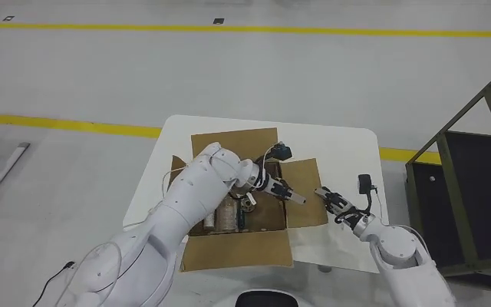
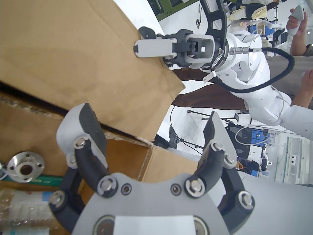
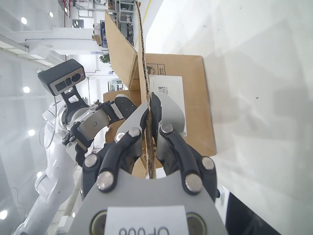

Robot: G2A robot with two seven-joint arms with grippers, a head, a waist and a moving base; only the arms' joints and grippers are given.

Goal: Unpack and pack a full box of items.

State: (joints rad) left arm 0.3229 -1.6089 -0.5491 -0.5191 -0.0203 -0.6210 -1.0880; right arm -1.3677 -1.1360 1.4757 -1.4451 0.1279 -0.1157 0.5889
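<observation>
An open cardboard box [image 1: 238, 257] stands on the white table [image 1: 337, 146] with its flaps spread. My right gripper [image 1: 325, 195] is shut on the outer edge of the box's right flap [image 1: 305, 184]; the corrugated edge [image 3: 143, 74] runs between its fingers [image 3: 159, 108]. Over the box's right side, just inside that flap, my left gripper [image 1: 294, 198] hangs open and holds nothing [image 2: 149, 133]. Beyond the flap [image 2: 73, 50], the left wrist view catches the right gripper [image 2: 146, 47]. A metal flange [image 2: 24, 167] and a clear plastic pack [image 2: 22, 206] lie in the box.
Several pale items [image 1: 224, 216] fill the box's left half. A green metal frame [image 1: 453, 192] stands off the table's right side. Bare tabletop lies to the right of the box and behind it. The box's side wall carries a white label [image 3: 171, 86].
</observation>
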